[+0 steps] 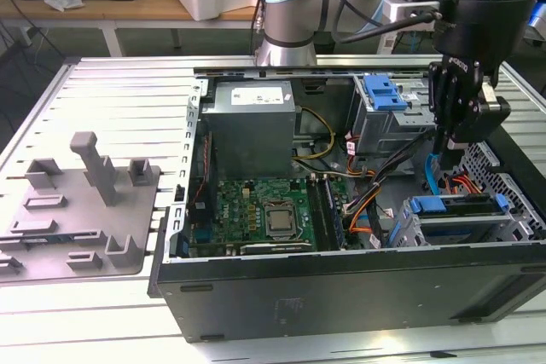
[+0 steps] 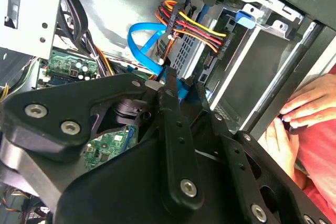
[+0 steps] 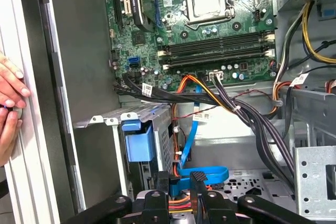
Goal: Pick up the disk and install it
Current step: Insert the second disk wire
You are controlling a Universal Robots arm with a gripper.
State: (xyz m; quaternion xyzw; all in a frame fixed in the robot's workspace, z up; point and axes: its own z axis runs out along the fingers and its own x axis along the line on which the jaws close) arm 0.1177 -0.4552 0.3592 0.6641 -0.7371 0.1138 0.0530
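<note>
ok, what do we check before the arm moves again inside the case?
1. People clear: not ok. A person's hands are just outside the case, seen in both wrist views.
2. End effector location: ok. It hangs inside the case, over the drive cage at the exterior view's right.
3. Disk located: ok. The blue-framed unit lies in that cage.
4. Disk fully seated: cannot tell.
5. Cable clearance: not ok. The blue cable loops right beside the end effector.
6. Grip on anything: cannot tell.
</note>
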